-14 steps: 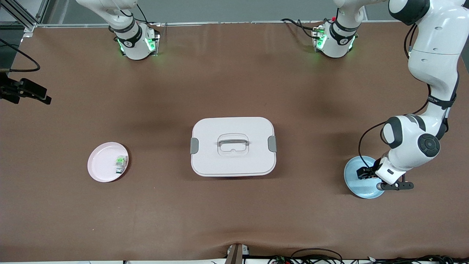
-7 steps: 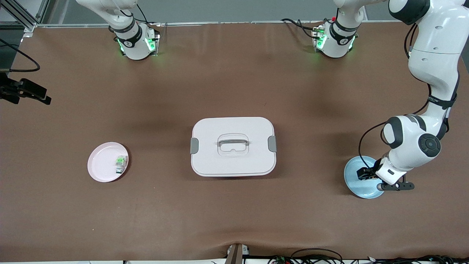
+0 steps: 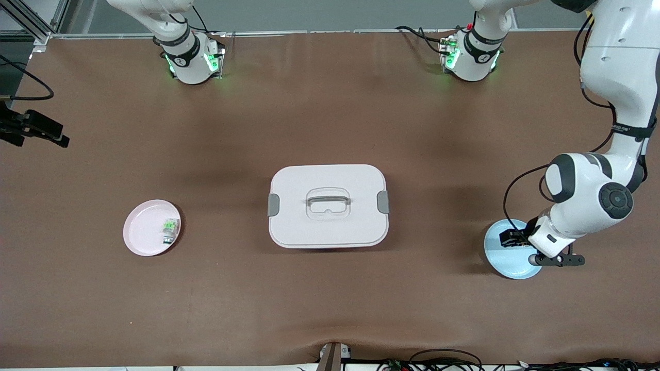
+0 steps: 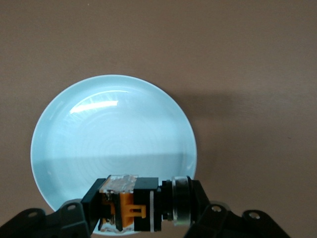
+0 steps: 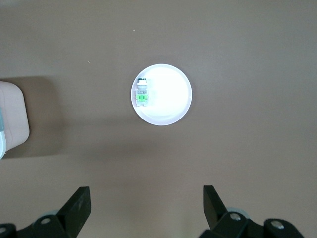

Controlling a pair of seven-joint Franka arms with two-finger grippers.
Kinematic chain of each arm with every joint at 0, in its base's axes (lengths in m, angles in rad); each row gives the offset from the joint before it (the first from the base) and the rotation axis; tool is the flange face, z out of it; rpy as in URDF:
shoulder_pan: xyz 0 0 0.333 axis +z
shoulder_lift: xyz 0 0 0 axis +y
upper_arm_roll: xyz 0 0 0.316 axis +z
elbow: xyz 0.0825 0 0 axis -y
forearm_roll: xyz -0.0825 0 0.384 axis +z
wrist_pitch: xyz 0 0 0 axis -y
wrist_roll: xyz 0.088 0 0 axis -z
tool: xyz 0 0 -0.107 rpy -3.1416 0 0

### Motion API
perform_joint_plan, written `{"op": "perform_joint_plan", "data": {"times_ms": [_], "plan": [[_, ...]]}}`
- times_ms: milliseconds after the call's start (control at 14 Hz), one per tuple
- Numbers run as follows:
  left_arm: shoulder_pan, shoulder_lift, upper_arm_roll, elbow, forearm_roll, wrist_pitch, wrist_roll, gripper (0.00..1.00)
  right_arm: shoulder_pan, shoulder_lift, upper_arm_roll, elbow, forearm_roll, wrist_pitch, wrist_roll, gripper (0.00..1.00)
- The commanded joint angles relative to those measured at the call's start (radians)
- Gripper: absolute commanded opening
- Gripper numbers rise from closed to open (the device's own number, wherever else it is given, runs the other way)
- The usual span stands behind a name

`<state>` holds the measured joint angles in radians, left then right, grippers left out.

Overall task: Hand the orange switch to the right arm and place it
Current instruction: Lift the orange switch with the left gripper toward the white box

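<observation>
- Left gripper (image 4: 141, 210) pinched the small black orange-marked switch (image 4: 130, 204) over the round pale-blue plate (image 4: 114, 144) near the bench's left-arm edge
- Right gripper (image 5: 146, 208) hung spread wide above the pink plate (image 5: 168, 96)

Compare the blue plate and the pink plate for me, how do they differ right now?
The blue plate lies toward the left arm's end of the table; the pink plate lies toward the right arm's end. The blue plate is bare, with the left gripper over it, shut on the orange switch; the pink plate holds a small green-and-silver part and has the open right gripper high above it. Both are small round plates.
</observation>
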<state>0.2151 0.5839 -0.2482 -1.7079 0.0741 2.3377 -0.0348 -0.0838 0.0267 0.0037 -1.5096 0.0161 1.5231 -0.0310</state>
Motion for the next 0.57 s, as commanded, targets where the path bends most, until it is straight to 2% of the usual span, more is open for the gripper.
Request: {"op": "perform_joint_plan", "data": {"times_ms": [0,286,500], "plan": [[0.010,-0.059,-0.040,-0.018,-0.017,-0.070,-0.045,0.15,-0.005,-0.014,-0.002,0.005,-0.013,-0.004,0.010,1.00],[0.012,-0.113,-0.106,-0.013,-0.031,-0.167,-0.143,0.15,-0.004,-0.013,-0.002,0.005,-0.016,-0.003,0.010,1.00],[0.007,-0.154,-0.129,-0.007,-0.153,-0.213,-0.171,0.15,0.001,-0.007,-0.002,0.005,-0.015,-0.014,0.022,1.00]]}}
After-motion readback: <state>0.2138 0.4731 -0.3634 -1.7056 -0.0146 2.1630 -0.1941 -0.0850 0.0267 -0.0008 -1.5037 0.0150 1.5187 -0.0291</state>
